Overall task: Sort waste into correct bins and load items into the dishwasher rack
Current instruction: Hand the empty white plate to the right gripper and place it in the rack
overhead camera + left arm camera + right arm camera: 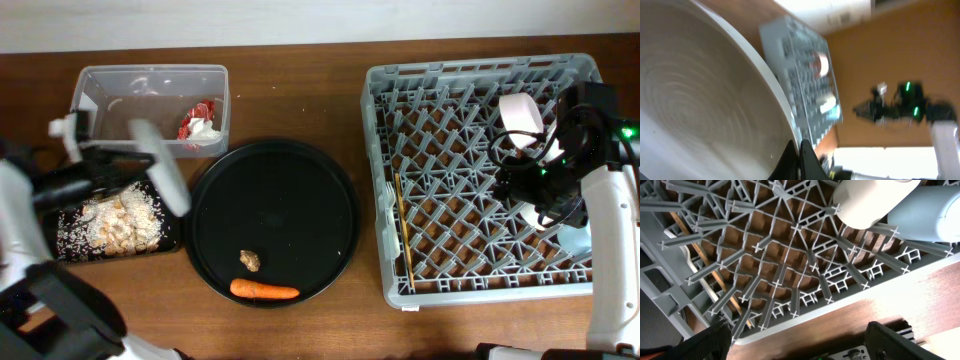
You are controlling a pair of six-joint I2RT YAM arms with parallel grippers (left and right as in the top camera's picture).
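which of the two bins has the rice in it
The shallow black tray at the table's left edge, holding the beige rice; the clear tub holds the red-and-white wrapper instead.

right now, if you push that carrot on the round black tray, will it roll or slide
The carrot looks rounded and tapered, so a sideways push would probably roll it in a curve. It lies near the rim of the round black tray, which may stop it. It looks straight and stiff, so it should lift without bending.
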